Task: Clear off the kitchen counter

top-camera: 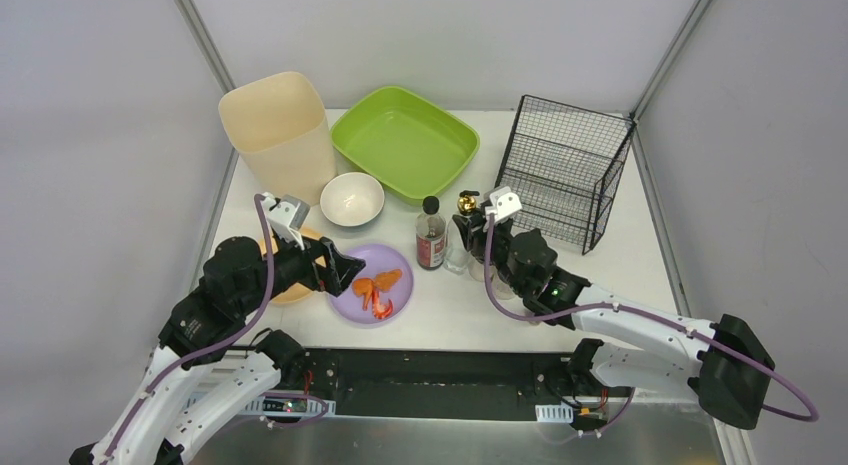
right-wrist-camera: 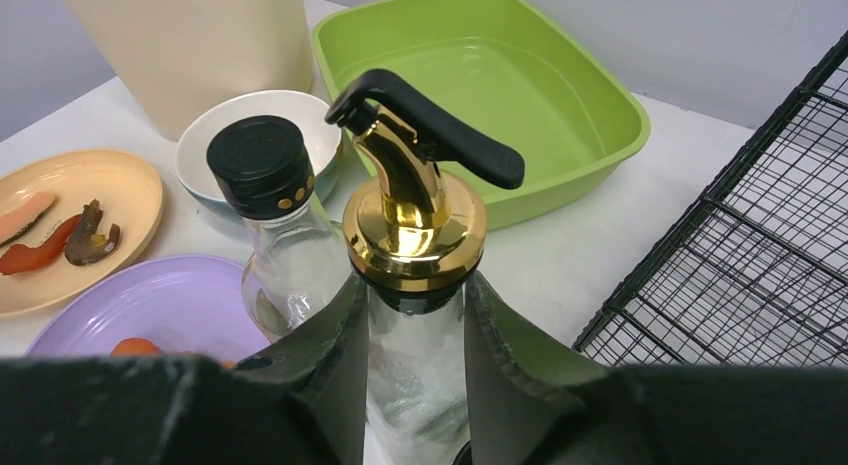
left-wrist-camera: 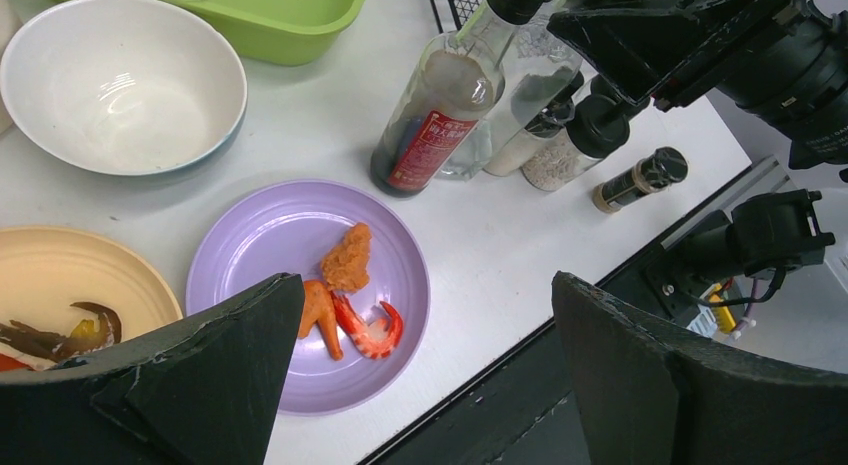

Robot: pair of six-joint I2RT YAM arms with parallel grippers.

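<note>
One black-capped bottle [right-wrist-camera: 265, 220] beside gold-capped bottle [right-wrist-camera: 415, 220] right pincer [right-wrist-camera: 415, 305] grasps; left pincer [left-wrist-camera: 425, 285] released over purple plate [left-wrist-camera: 250, 235].

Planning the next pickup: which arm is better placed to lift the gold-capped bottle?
Right. The right gripper clasps the gold-capped bottle at its neck; the left gripper hangs open over the purple plate.

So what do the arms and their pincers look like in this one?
The left arm and right arm share white lower links and black housings towards the wrist. A purple cable loops along each, and a white camera block tops each wrist. The left pincer and right pincer have broad, matte black, wedge-shaped fingers. A green light glows on the right arm.
</note>
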